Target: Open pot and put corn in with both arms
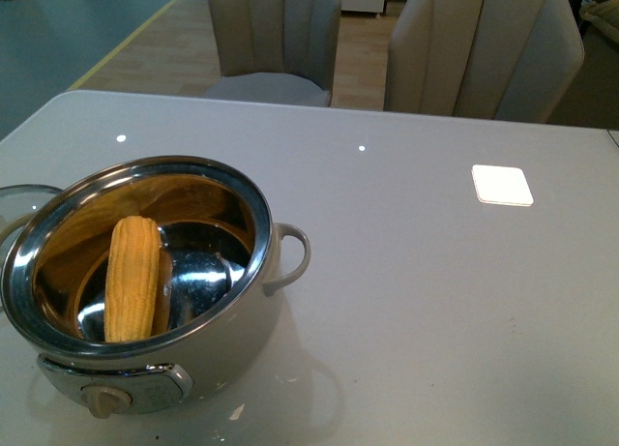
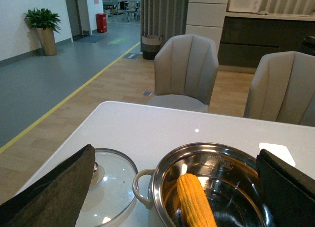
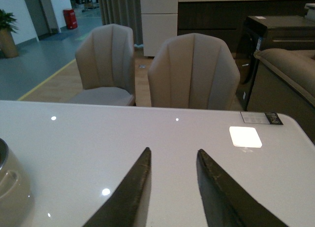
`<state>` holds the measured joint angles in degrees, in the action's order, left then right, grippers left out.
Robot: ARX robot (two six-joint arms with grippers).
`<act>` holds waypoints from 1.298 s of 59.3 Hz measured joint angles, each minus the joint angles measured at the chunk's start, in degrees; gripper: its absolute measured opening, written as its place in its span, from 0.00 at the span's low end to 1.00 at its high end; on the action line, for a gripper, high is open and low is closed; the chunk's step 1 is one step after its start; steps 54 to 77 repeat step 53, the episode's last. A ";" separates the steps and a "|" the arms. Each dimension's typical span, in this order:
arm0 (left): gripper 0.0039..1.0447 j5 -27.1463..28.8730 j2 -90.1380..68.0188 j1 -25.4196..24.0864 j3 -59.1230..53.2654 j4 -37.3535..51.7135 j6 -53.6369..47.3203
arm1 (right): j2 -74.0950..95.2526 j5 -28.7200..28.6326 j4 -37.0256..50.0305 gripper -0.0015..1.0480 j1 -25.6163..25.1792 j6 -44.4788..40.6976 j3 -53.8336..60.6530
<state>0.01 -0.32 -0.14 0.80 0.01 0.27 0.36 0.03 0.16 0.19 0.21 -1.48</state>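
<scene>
The pot (image 1: pixel 253 199) stands uncovered at the table's near left, cream outside and shiny steel inside, its control knob (image 1: pixel 106 400) facing me. The yellow corn (image 1: pixel 132 277) lies inside it, leaning on the left wall. The glass lid (image 2: pixel 115 173) rests flat on the table just left of the pot, and only its edge (image 1: pixel 19 196) shows in the front view. My left gripper (image 2: pixel 175 151) hovers open above the pot (image 2: pixel 162 173) and the corn (image 2: pixel 194 200), holding nothing. My right gripper (image 3: pixel 173 150) is open over bare table, to the right of the pot (image 3: pixel 10 187). Neither arm shows in the front view.
Two beige chairs (image 1: pixel 276 40) (image 1: pixel 484 49) stand behind the table's far edge. A bright square of reflected light (image 1: pixel 502 185) lies on the tabletop at the right. A loop handle (image 1: pixel 293 255) sticks out of the pot's right side.
</scene>
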 joint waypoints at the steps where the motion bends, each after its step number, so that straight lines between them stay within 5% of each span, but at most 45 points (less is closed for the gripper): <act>1: 0.94 0.00 0.00 0.00 0.00 0.00 0.00 | 0.00 0.00 0.00 0.38 0.00 0.00 0.00; 20: 0.94 0.00 0.00 0.00 0.00 0.00 0.00 | 0.00 0.00 0.00 0.93 0.00 0.02 0.00; 77: 0.94 0.02 0.00 0.00 0.00 0.00 0.00 | 0.00 0.00 0.00 0.92 0.00 0.02 0.00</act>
